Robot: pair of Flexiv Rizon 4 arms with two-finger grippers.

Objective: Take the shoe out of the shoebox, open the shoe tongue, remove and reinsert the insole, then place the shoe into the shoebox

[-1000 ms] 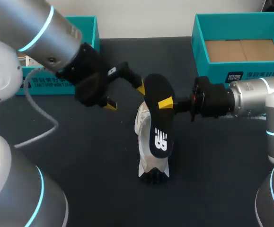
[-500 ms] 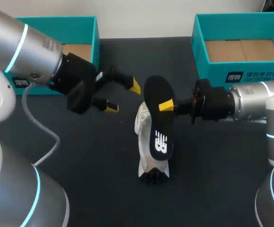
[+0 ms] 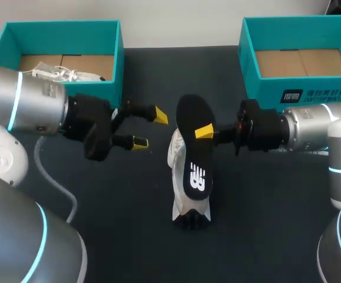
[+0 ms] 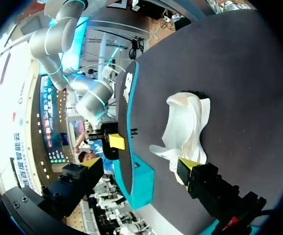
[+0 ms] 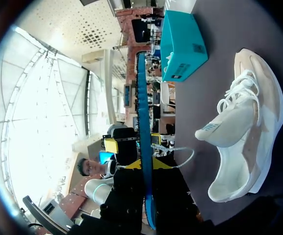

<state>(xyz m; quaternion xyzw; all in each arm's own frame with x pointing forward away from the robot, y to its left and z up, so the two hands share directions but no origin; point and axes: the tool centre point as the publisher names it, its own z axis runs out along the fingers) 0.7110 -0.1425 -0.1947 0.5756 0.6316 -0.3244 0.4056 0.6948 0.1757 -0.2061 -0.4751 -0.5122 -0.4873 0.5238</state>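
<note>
A black insole [image 3: 194, 154] with a white logo hangs over the white shoe [image 3: 176, 154], and my right gripper [image 3: 206, 132] is shut on its edge. The shoe lies on the dark table [image 3: 129, 224] between the two boxes. My left gripper [image 3: 146, 128] stands open to the left of the insole, a short gap away, with nothing between its fingers. In the left wrist view the shoe [image 4: 186, 122] and the edge-on insole [image 4: 125, 122] lie ahead of the open left gripper [image 4: 141, 164]. In the right wrist view the right gripper [image 5: 147, 165] pinches the thin blue-edged insole [image 5: 143, 122], with the shoe [image 5: 246, 132] beside it.
A teal shoebox [image 3: 118, 53] with a white shoe inside stands at the back left, close behind my left arm. A second teal shoebox [image 3: 248, 53], with a bare cardboard floor, stands at the back right behind my right arm.
My left arm has come down a little and turned, and its open gripper is still close beside the insole's upper end. The right gripper and the insole have hardly moved.
</note>
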